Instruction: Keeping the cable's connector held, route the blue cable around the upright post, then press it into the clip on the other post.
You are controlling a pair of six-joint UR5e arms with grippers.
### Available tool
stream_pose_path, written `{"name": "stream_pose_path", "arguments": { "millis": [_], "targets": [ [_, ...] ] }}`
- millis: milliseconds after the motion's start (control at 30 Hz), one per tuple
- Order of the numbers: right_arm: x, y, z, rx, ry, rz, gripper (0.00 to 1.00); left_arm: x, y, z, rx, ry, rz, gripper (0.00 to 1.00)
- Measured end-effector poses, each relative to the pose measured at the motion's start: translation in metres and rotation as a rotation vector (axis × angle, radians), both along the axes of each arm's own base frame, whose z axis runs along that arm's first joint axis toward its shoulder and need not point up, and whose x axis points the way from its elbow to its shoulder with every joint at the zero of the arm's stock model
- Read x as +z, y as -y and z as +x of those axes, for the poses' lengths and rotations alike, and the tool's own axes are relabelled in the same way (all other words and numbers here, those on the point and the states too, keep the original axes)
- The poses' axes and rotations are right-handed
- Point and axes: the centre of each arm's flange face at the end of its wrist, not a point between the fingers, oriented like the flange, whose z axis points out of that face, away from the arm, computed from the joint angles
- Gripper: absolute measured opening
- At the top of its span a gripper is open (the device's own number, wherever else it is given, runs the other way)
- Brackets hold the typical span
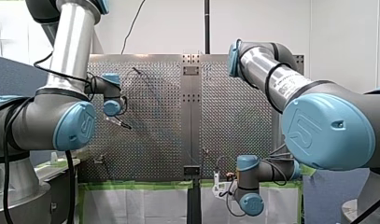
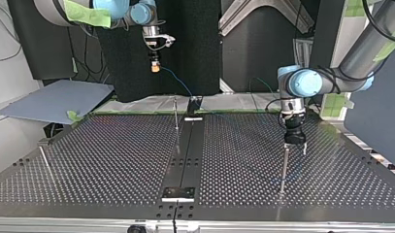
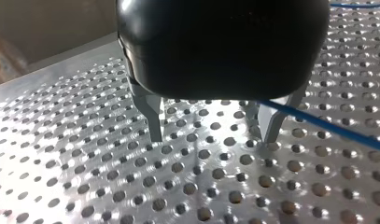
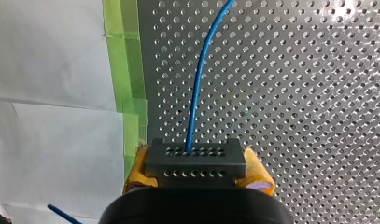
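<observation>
You can see my right gripper (image 4: 197, 171) with its yellow pads clamped on the grey connector (image 4: 195, 156). The blue cable (image 4: 199, 79) leads from it over the table (image 4: 295, 93). My left gripper (image 3: 211, 138) stands open, with the cable just beside 1 of its metal fingers (image 3: 270, 128). A UR logo (image 1: 313, 133) marks my right arm's joint cap (image 1: 339, 144).

You see the left arm (image 1: 68, 51) and right arm (image 1: 271, 74) built alike: silver tubes, grey joints, light blue round caps (image 1: 74, 126) bearing a UR mark. Black cables (image 1: 69, 186) run along both. The left gripper (image 3: 213, 137) is a black dome with bare metal fingers (image 3: 152, 116); the right gripper (image 4: 197, 172) wears yellow pads (image 4: 137, 170).
</observation>
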Motion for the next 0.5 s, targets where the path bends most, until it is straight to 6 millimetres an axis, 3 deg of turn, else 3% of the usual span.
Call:
{"name": "stream_pose_path", "arguments": {
  "millis": [500],
  "targets": [
    [0.000,0.000,0.000,0.001,-0.002,0.000,0.00,-0.029,0.005,-0.024,-0.035,-0.055,-0.086,1.00]
  ]
}}
